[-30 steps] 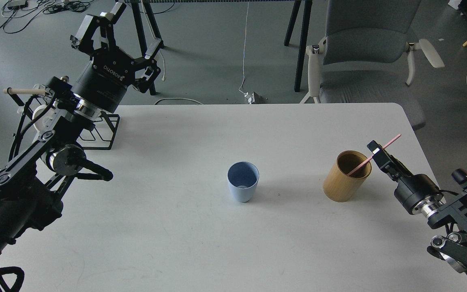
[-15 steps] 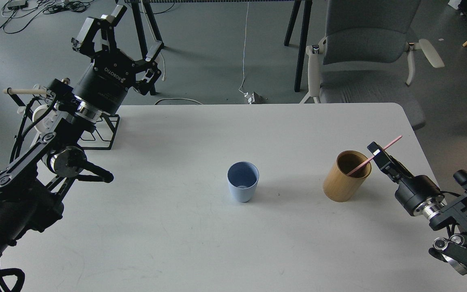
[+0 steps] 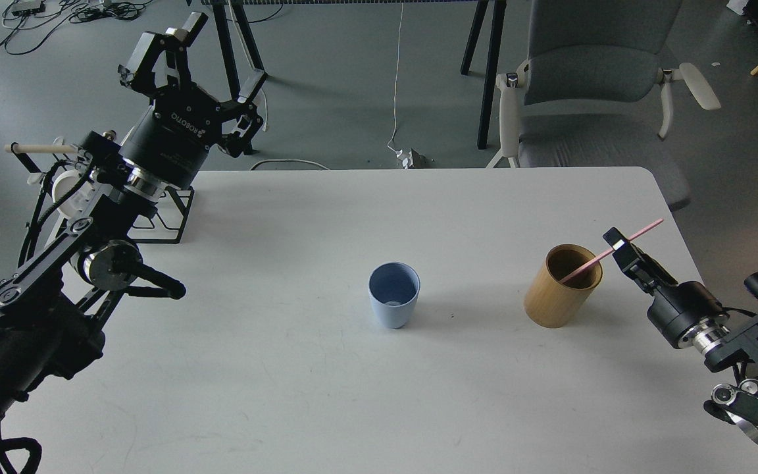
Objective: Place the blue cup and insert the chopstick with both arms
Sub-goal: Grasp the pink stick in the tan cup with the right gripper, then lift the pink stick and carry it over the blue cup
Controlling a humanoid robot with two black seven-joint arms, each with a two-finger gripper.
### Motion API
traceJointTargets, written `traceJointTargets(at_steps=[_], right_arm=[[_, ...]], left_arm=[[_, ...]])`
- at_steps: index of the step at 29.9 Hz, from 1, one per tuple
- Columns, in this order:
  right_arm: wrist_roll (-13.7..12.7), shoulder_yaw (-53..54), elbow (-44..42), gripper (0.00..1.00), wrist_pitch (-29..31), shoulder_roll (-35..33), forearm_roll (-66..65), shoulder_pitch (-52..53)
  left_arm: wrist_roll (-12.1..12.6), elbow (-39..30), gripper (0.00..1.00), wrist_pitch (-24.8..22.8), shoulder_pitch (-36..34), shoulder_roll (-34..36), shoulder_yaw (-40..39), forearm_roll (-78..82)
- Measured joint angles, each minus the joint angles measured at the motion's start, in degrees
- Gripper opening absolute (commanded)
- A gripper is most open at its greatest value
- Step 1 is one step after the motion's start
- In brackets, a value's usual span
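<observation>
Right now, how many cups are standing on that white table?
2: a pale blue plastic cup near the table's middle, and a tan wooden cylinder cup to its right, with a pink chopstick leaning inside it.

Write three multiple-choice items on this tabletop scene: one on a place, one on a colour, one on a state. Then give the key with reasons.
1. Where does the blue cup stand?
A. Inside the bamboo holder
B. On the table, left of the bamboo holder
C. In the left gripper

2. What colour is the chopstick?
A. Pink
B. Green
C. Black

3. What state is the left gripper in?
A. Shut on the cup
B. Shut on a chopstick
C. Open and empty

Key: B, the cup stands alone on the white table, left of the bamboo holder. A, the stick held by the right gripper is pink. C, the left jaws are spread, holding nothing.
</observation>
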Motion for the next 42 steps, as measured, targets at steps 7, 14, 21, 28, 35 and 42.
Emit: traceJointTargets(at_steps=[7, 14, 21, 28, 35, 42], right_arm=[[0.0, 0.8, 2.3, 0.04, 0.0, -3.3, 0.1, 0.2], [0.0, 2.4, 11.6, 0.03, 0.0, -13.7, 0.3, 0.1], [0.0, 5.8, 22.5, 0.02, 0.0, -25.1, 0.9, 0.8], [0.0, 4.4, 23.0, 0.01, 0.0, -25.0, 1.2, 13.2], [0.0, -15.6, 17.3, 0.01, 0.0, -14.3, 0.4, 34.4], [0.0, -35.8, 9.9, 0.01, 0.0, -1.1, 0.3, 50.6]], left_arm=[[0.0, 0.0, 0.97, 0.0, 0.2, -0.8, 0.0, 0.0], [0.0, 0.0, 0.97, 0.0, 0.3, -1.0, 0.0, 0.1], [0.0, 2.8, 0.98, 0.0, 0.4, -1.1, 0.1, 0.2], [0.0, 7.0, 0.98, 0.0, 1.3, -1.0, 0.0, 0.1], [0.0, 8.4, 0.98, 0.0, 1.7, -2.4, 0.0, 0.1], [0.0, 9.6, 0.98, 0.0, 1.6, -3.5, 0.1, 0.2]])
